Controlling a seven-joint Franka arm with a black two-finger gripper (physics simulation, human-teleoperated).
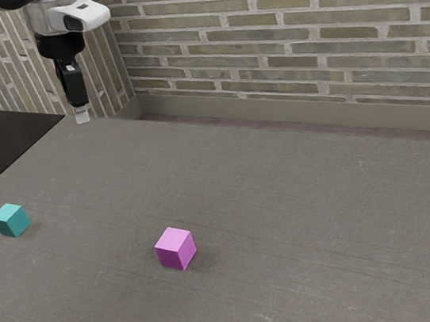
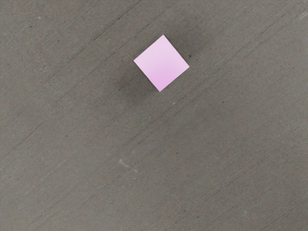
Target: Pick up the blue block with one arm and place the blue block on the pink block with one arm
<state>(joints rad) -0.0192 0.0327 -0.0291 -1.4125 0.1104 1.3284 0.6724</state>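
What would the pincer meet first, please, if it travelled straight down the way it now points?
Probably bare table: the pincer points straight down, and the pink block lies off to one side beneath it. Depth is hard to judge.

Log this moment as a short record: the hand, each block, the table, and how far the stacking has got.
hand: raised high over the table's far corner, at the exterior view's upper left, carrying nothing
blue block: on the table at the exterior view's left, untouched
pink block: on the table, apart from the blue block, toward the exterior view's right of it and nearer the camera, top bare
table: grey, brick wall behind it
progress: blue block not yet picked up
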